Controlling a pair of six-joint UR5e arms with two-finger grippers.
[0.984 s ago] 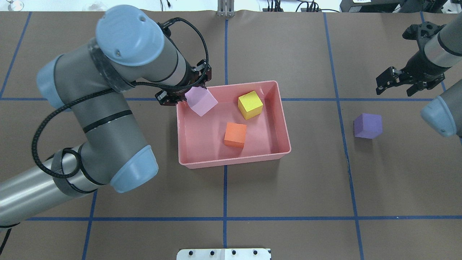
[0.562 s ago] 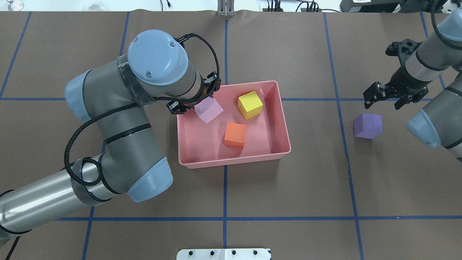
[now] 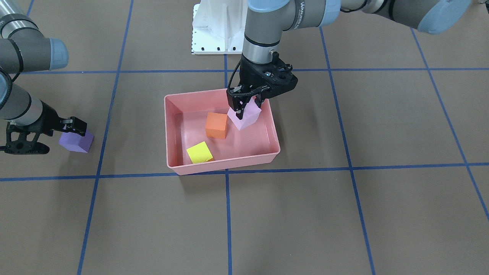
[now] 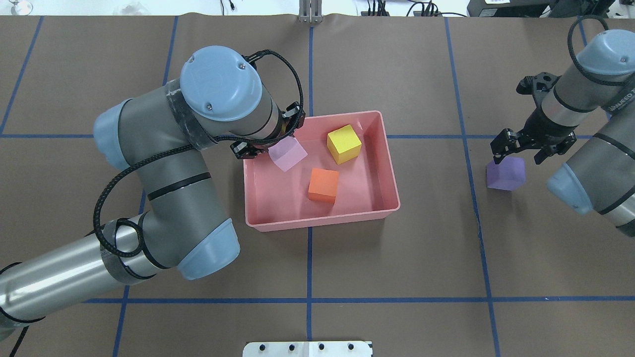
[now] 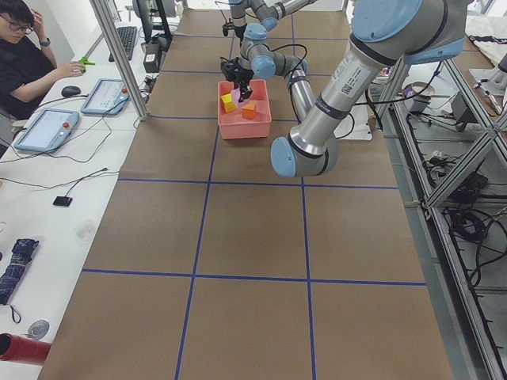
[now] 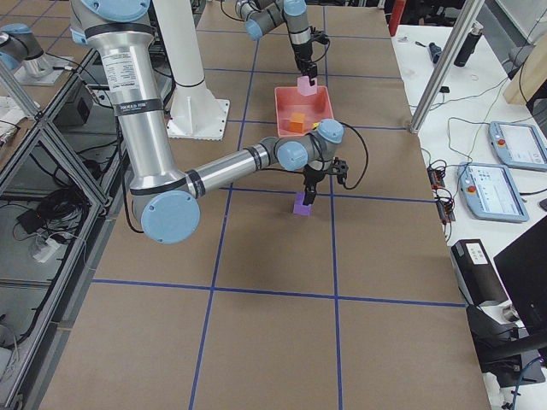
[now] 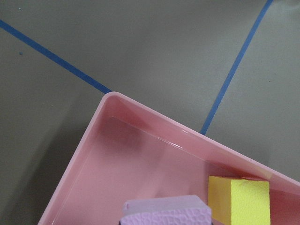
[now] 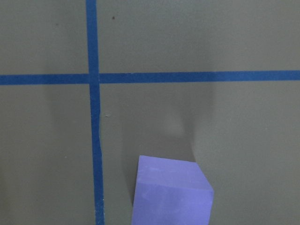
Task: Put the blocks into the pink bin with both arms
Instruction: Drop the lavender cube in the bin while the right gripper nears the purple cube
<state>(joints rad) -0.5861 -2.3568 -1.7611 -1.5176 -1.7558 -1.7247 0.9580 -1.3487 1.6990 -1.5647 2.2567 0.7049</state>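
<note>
The pink bin [image 4: 322, 223] [image 3: 221, 167] sits mid-table. The yellow cube [image 4: 344, 144] [image 3: 199, 152] and the orange cube [image 4: 323, 185] [image 3: 216, 125] lie inside it. My left gripper [image 4: 265, 144] [image 3: 246, 105] is shut on the light pink cube [image 4: 287, 153] [image 3: 244, 117] and holds it tilted, above the bin's corner; the left wrist view shows the cube [image 7: 166, 211]. The purple cube [image 4: 505, 174] [image 3: 76, 142] [image 8: 168, 192] rests on the table right of the bin. My right gripper [image 4: 518, 152] [image 3: 51, 136] is open just above and behind it.
The white pedestal [image 3: 217, 26] [image 4: 307, 348] stands at the robot's side of the table. Blue tape lines [image 4: 308, 258] cross the brown table cover. An operator [image 5: 24, 55] sits at a side desk with tablets.
My left gripper has carried the light pink cube farther over the rim and lower toward the bin. My right gripper has moved left and down to just above the purple cube.
</note>
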